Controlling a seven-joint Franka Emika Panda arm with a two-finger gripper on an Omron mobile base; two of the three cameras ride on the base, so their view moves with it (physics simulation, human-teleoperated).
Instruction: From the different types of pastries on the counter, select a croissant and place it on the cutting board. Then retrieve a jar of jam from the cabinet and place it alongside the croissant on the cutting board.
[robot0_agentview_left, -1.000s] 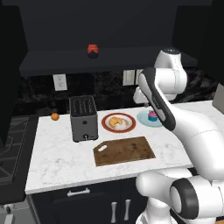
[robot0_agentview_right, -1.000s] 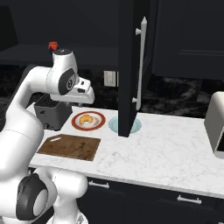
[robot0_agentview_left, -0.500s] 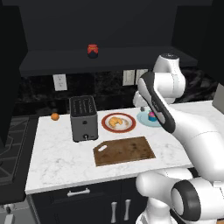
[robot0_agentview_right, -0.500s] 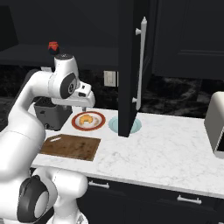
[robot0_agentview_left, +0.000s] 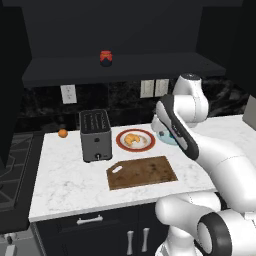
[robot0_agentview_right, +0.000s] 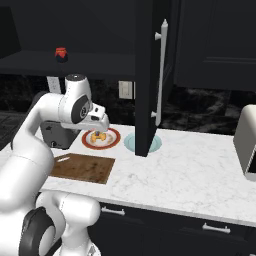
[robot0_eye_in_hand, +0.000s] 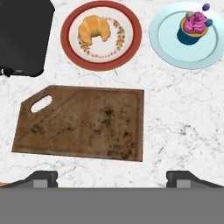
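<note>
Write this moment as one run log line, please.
tool: open, above cutting board | croissant: on red-rimmed plate | jam jar: on cabinet shelf

So the white arm is rising up from the base, folding at a dark elbow joint up high and then bending back down and forward, with the wrist hanging well above the work surface. The gripper (robot0_eye_in_hand: 112, 177) is pointing pretty much straight down. Its two small dark finger tips (robot0_eye_in_hand: 41, 177) are sitting wide apart, nothing between them, so the jaws are spread and not holding anything.
</note>
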